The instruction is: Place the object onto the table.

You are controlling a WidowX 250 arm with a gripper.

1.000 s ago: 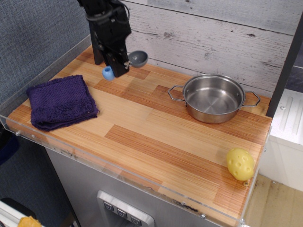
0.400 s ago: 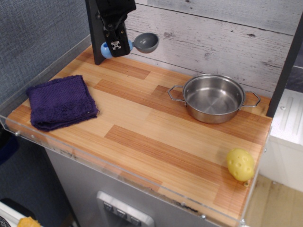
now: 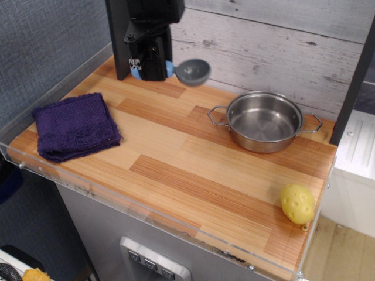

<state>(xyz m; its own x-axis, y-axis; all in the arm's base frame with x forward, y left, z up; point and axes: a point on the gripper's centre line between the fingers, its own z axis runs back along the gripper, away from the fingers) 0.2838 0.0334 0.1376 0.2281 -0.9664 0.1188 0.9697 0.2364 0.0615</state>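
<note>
The object is a small scoop whose round grey bowl (image 3: 193,71) sticks out to the right of my gripper (image 3: 152,69). Its light-blue handle is clamped between the black fingers, so only slivers of blue show on either side. The gripper is shut on that handle and holds the scoop level in the air above the back of the table (image 3: 193,170), left of the pot. How high the bowl hangs above the wood is hard to judge from this view.
A steel pot (image 3: 265,122) stands at the back right. A folded purple cloth (image 3: 75,126) lies at the left. A yellow dimpled ball (image 3: 297,203) rests at the front right corner by the clear rim. A plank wall runs behind.
The gripper rose from the tabletop with the scoop, then shifted right. The grey bowl now hangs nearer the pot.
</note>
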